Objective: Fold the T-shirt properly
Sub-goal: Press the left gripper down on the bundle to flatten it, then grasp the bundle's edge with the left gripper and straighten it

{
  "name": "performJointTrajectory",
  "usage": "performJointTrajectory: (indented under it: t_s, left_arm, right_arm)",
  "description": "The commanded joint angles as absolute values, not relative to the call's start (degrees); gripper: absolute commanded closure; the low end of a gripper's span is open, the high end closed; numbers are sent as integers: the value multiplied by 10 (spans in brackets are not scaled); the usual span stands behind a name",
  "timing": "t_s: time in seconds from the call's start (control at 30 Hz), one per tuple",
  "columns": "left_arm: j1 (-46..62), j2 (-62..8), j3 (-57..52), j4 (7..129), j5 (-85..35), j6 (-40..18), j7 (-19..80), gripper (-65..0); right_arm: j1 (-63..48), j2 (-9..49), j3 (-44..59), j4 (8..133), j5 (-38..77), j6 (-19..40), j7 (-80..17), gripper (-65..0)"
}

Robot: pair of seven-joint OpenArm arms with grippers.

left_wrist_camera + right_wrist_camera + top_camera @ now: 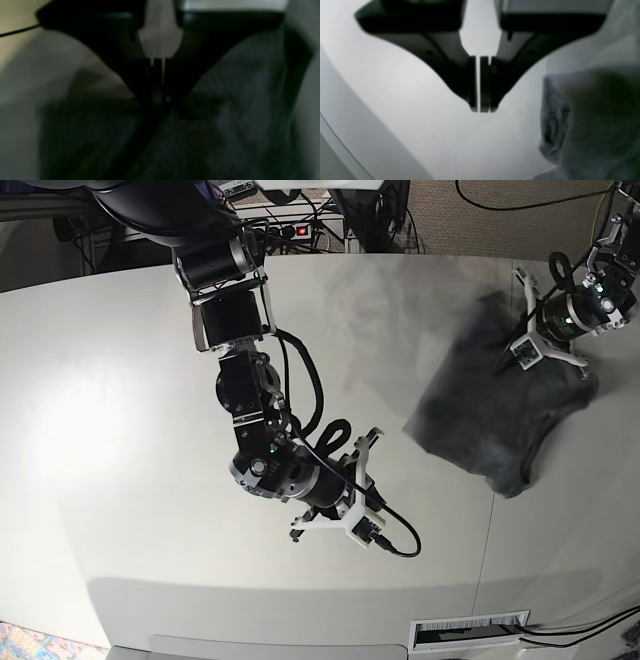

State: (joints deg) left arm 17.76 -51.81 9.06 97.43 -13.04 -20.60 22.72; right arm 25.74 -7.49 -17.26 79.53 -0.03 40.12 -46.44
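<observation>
White surface (120,380) carries the grey T-shirt (490,420) bunched at my frame's right; left gripper (157,100) fingers look clamped on its cloth, right gripper (480,110) fingers together, empty. I fear a one-sided pull will drag it off the edge.

Right arm reached down from the upper left of the base view, elbow bent, wrist angled toward the lower right. Right gripper (480,110) held its jaws pressed nearly together with only a thin slit between them, nothing gripped. Left arm sat at the far right edge of the base view. Left gripper (157,100) had jaws closed; its contents were too blurred to judge.
</observation>
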Motion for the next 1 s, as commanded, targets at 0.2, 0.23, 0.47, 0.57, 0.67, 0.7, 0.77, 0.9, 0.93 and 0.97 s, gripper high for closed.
performJointTrajectory:
  t_s: [0.2, 0.23, 0.47, 0.57, 0.67, 0.7, 0.77, 0.9, 0.93, 0.97]
  left_arm:
    - [178, -543, 88, 974, -33, -123, 167, 0]
    - [175, -542, 88, 973, -29, -118, 159, 0]
    - [112, -541, 88, 973, 3, -109, 163, 0]
    - [89, -542, 88, 976, -11, -76, 187, 0]
    - [74, -542, 88, 995, -81, -55, 229, 0]
    - [72, -542, 88, 1004, -101, -55, 237, 0]
    - [73, -541, 88, 1025, -130, -55, 249, 0]
    - [73, -529, 88, 1080, -214, -56, 275, 0]
    - [73, -521, 88, 1094, -228, -56, 274, 0]
    - [73, -509, 88, 1107, -232, -56, 273, 0]
  right_arm:
    - [260, -79, -172, 805, 41, 400, -458, -18]
    - [255, -79, -172, 805, 41, 400, -459, -18]
    - [232, -79, -172, 805, 41, 400, -470, -18]
    - [232, -79, -172, 805, 41, 400, -466, -18]
    - [232, -79, -171, 805, 40, 400, -465, -18]
    - [232, -78, -171, 805, 40, 400, -464, -18]
    - [232, -78, -171, 805, 40, 400, -462, -18]
    - [232, -78, -171, 805, 27, 400, -452, -18]
    - [232, -78, -171, 805, 22, 400, -450, -18]
    - [232, -78, -171, 805, 19, 400, -450, -18]
